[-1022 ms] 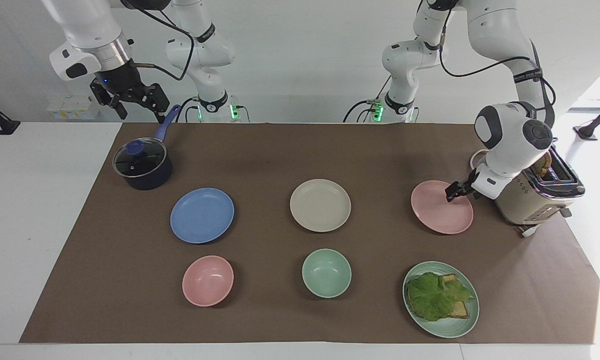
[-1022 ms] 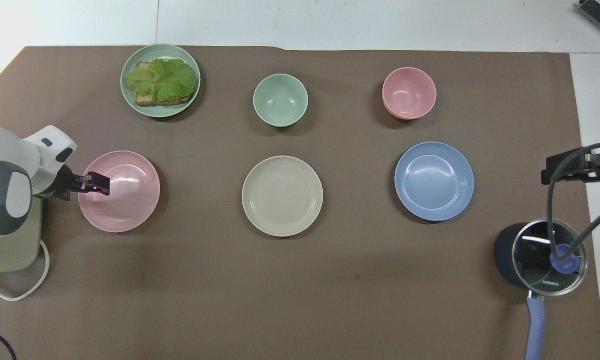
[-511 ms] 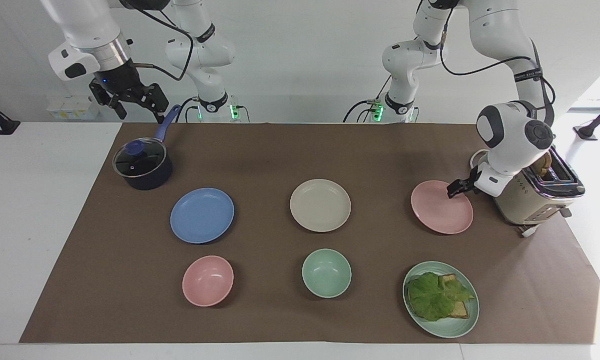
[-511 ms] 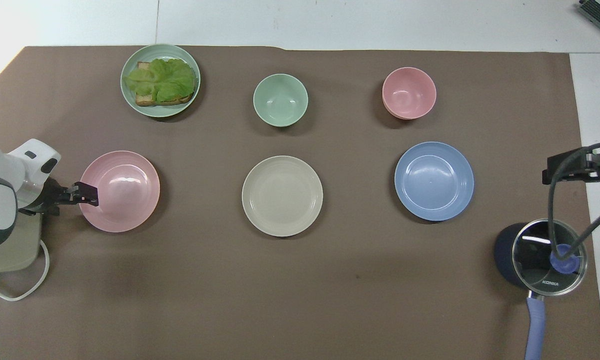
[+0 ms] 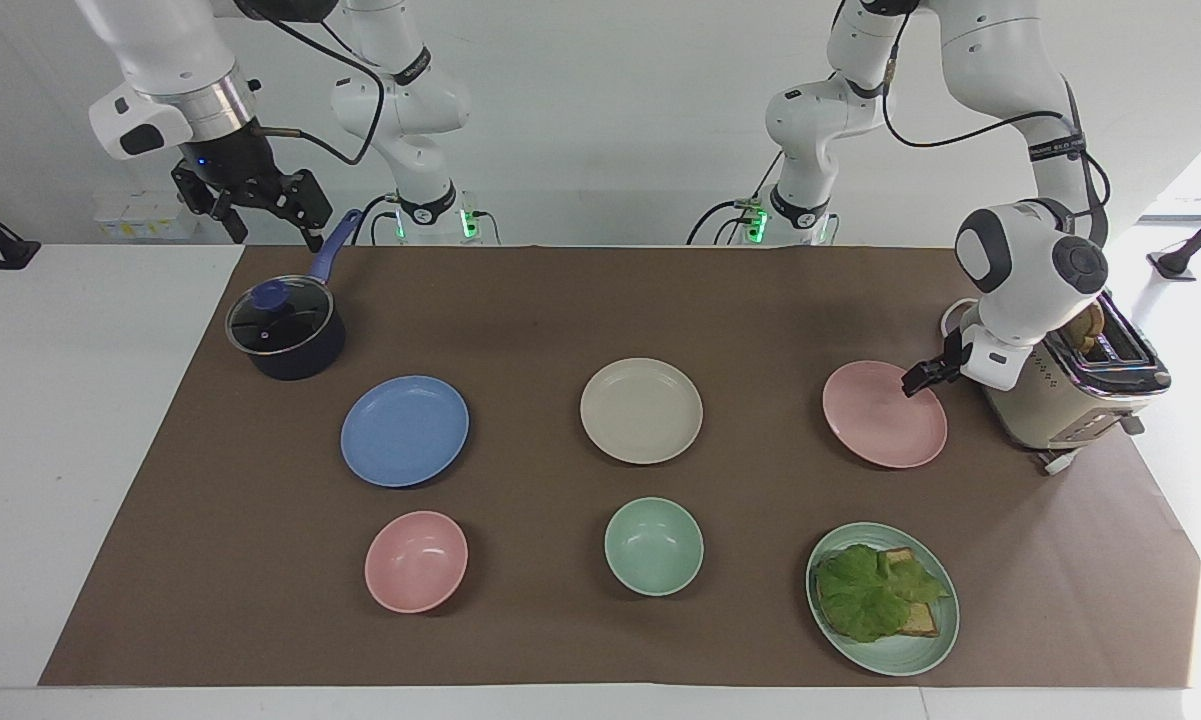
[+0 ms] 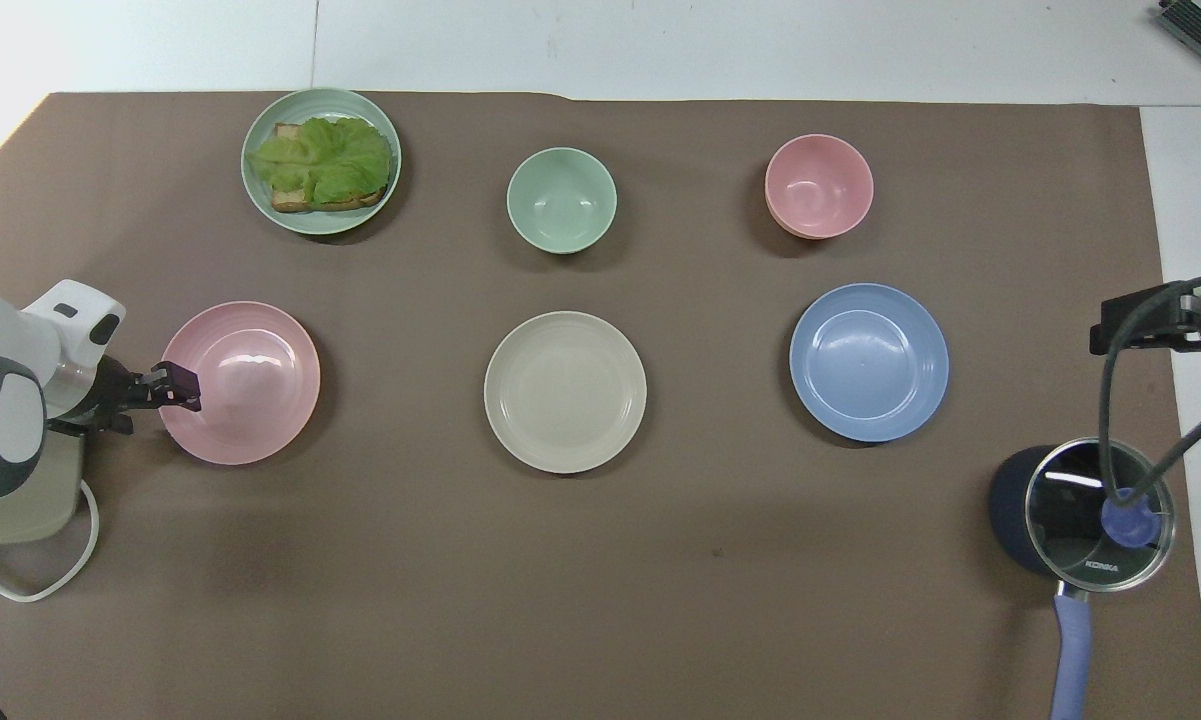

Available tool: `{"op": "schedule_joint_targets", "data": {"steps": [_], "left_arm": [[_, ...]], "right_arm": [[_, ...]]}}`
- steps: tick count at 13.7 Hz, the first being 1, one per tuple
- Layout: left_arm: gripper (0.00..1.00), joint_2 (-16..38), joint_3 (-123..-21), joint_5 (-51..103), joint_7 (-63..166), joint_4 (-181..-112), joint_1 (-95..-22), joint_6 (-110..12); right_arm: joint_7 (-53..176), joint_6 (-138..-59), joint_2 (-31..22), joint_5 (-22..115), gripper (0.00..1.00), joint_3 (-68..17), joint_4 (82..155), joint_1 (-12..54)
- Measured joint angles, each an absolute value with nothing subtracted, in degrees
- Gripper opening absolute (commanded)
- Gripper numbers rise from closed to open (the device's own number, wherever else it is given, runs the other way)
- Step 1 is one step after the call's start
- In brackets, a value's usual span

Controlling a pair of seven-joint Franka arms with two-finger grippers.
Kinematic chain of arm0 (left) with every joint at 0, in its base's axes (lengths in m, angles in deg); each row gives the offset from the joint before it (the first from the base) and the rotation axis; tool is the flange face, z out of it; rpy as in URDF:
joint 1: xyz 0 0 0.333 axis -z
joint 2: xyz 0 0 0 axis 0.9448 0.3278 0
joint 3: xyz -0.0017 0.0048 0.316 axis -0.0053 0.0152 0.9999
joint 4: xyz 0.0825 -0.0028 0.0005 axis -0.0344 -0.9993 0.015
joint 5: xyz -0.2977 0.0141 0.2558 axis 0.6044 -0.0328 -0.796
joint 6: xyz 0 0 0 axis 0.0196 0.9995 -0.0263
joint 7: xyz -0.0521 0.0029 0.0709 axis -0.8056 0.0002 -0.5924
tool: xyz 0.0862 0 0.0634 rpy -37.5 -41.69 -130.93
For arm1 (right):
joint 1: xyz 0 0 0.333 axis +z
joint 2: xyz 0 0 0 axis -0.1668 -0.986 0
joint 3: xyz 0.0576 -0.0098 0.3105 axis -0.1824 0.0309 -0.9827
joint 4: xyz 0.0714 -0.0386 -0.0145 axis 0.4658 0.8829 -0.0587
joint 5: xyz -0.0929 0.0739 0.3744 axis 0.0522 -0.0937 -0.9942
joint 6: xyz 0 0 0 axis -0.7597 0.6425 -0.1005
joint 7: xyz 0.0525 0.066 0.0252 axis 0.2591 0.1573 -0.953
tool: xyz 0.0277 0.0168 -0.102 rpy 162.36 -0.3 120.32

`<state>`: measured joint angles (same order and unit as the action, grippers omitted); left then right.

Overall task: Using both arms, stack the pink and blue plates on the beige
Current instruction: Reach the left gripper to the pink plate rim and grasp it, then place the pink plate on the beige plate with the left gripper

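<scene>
The pale pink plate (image 5: 880, 430) (image 6: 250, 385) lies flat on the brown mat toward the left arm's end of the table, beside the toaster. My left gripper (image 5: 918, 380) (image 6: 175, 388) is down at that plate's rim on the toaster's side. The beige plate (image 5: 641, 410) (image 6: 565, 392) sits mid-table and holds nothing. The blue plate (image 5: 404, 431) (image 6: 868, 362) lies toward the right arm's end. My right gripper (image 5: 270, 225) hangs open and holds nothing, high up near the saucepan, and waits.
A dark saucepan (image 5: 285, 332) with a glass lid and blue handle stands nearer to the robots than the blue plate. A pink bowl (image 5: 416, 560), a green bowl (image 5: 653, 546) and a green plate (image 5: 900, 662) with toast and lettuce lie farthest from the robots. A cream toaster (image 5: 1060, 400) stands under the left arm.
My left gripper has shifted a little at the pink plate's rim beside the toaster. My right gripper has hardly moved. No plate has moved.
</scene>
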<state>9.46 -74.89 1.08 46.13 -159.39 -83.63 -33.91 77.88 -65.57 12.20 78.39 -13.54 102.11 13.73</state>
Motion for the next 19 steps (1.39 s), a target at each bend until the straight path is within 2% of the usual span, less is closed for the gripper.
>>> {"op": "schedule_joint_targets", "data": {"steps": [1, 3, 4, 5, 10, 12, 14, 16, 19], "left_arm": [[0.63, 9.46, -74.95, 1.08, 47.02, -159.48, -83.63, -33.92], [0.29, 9.49, -75.13, 1.08, 48.10, -159.72, -83.62, -33.92], [0.08, 9.50, -75.17, 1.08, 48.32, -159.80, -83.62, -33.92], [0.00, 9.50, -75.16, 1.08, 48.44, -159.88, -83.62, -33.92], [0.00, 9.44, -75.24, 1.08, 48.48, -159.80, -83.44, -33.20], [0.00, 9.10, -75.74, 1.08, 48.48, -158.48, -83.08, -28.37], [0.00, 8.11, -76.12, 1.31, 48.87, -154.27, -81.60, -19.41], [0.00, 6.40, -76.27, 2.32, 53.57, -150.13, -77.75, -12.47], [0.00, 4.46, -76.64, 3.11, 64.12, -149.17, -67.55, -10.23]], "right_arm": [[77.88, -65.57, 12.20, 78.39, 1.00, -13.54, 102.13, 13.73], [77.88, -65.58, 12.20, 78.39, 1.00, -13.54, 102.23, 13.73], [77.88, -65.63, 12.20, 78.39, 1.00, -13.54, 102.30, 13.73], [77.88, -65.76, 12.20, 78.39, 1.00, -13.54, 102.37, 13.73], [77.88, -69.33, 12.26, 78.39, 1.00, -13.48, 103.92, 13.07], [77.88, -70.37, 12.28, 78.39, 1.00, -13.48, 104.66, 12.97], [77.88, -72.43, 12.31, 78.39, 1.00, -13.48, 105.88, 12.96], [77.88, -74.71, 12.23, 78.39, 1.00, -13.48, 107.43, 12.96], [77.73, -78.43, 11.59, 78.39, 1.00, -13.48, 109.55, 12.97]]}}
